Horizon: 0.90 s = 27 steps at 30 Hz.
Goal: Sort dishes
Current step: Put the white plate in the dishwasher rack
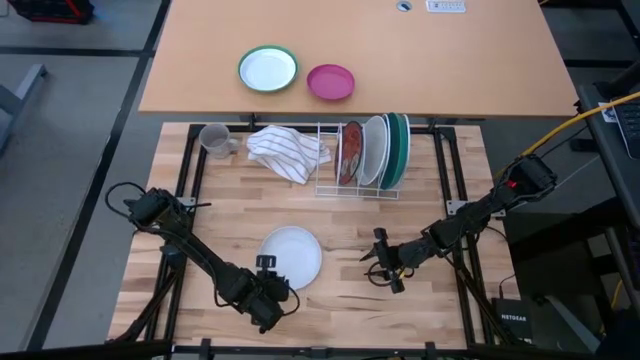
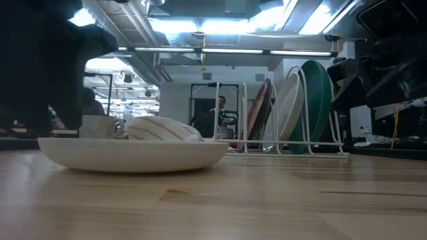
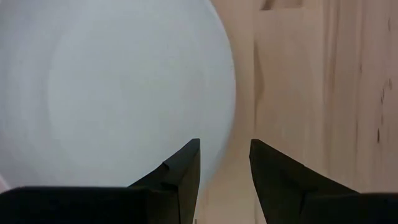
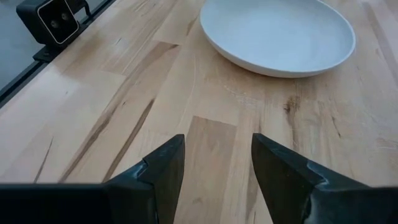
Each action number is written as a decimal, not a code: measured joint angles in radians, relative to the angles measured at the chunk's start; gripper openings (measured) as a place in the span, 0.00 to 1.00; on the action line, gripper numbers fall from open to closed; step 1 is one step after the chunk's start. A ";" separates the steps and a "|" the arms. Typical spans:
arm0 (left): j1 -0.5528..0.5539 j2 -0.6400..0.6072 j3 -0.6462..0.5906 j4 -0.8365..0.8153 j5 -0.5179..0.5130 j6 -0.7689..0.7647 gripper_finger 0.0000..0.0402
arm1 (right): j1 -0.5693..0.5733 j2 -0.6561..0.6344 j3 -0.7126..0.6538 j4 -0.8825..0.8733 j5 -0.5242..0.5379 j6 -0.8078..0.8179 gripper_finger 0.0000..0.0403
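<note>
"NETGEAR" on black box [image 1: 519, 316] beside table

1. A plain white plate [image 1: 291, 255] lies flat and right side up on the wooden table, near its front edge, apart from the other dishes.
2. A red-brown glossy plate [image 1: 350, 152] stands on edge.
3. Beside it, a white plate [image 1: 373, 150] stands on edge.
4. A dark green plate [image 1: 398, 150] stands upright just beyond the white one.
</note>
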 joint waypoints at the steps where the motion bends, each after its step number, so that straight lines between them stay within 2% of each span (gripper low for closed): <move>1: -0.002 0.000 0.000 -0.004 0.000 0.005 0.32 | 0.000 0.000 0.000 0.000 0.000 0.000 0.47; 8: -0.002 0.000 -0.063 0.007 -0.012 0.017 0.32 | 0.000 0.000 0.000 0.000 0.000 -0.001 0.47; 13: 0.006 0.001 -0.093 0.007 -0.074 -0.004 0.32 | 0.000 0.000 0.000 -0.001 0.000 -0.001 0.47; 24: 0.023 0.001 -0.144 0.078 -0.076 0.047 0.32 | 0.000 0.000 0.000 -0.001 0.000 -0.030 0.47; 27: 0.023 0.001 -0.145 0.083 -0.077 0.048 0.28 | 0.000 0.000 0.000 -0.001 0.000 -0.030 0.47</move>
